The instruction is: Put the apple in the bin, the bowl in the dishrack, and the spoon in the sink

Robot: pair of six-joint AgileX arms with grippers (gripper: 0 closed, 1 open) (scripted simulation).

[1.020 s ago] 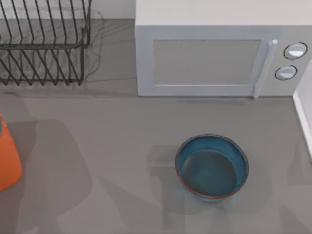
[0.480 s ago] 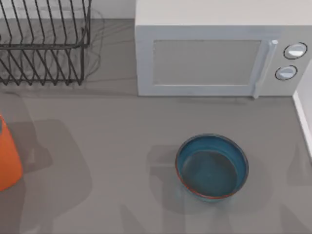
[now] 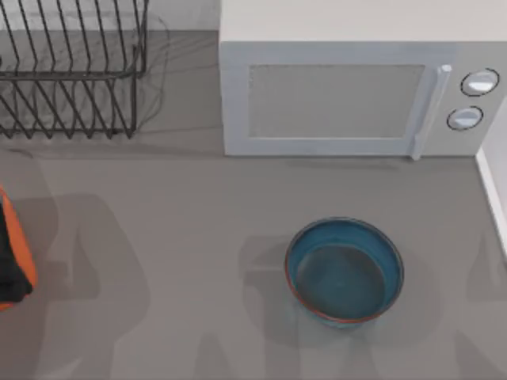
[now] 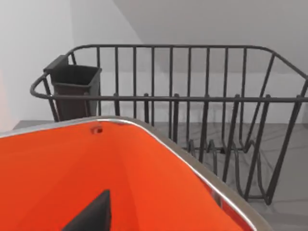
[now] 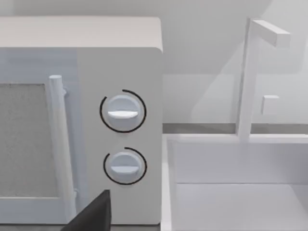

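The blue-teal bowl (image 3: 344,271) stands upright on the grey counter, right of centre, with nothing in it. At the left edge is the orange bin (image 3: 24,253), and a black part of my left gripper (image 3: 8,265) hangs over it. The left wrist view looks down into the bin (image 4: 72,168), with the black wire dishrack (image 4: 192,96) just behind it. The dishrack (image 3: 71,71) sits at the back left. My right gripper (image 5: 91,216) faces the white sink (image 5: 240,192) beside the microwave. The apple and the spoon are out of view.
A white microwave (image 3: 341,87) with two knobs fills the back centre and right. The sink's white rim (image 3: 495,182) runs along the right edge, with a faucet (image 5: 248,77) behind the basin. A dark utensil holder (image 4: 74,89) hangs in the dishrack's corner.
A black part of my left gripper has come into the top view over the bin at the left edge. Shadows on the counter have shifted. The bowl has not moved.
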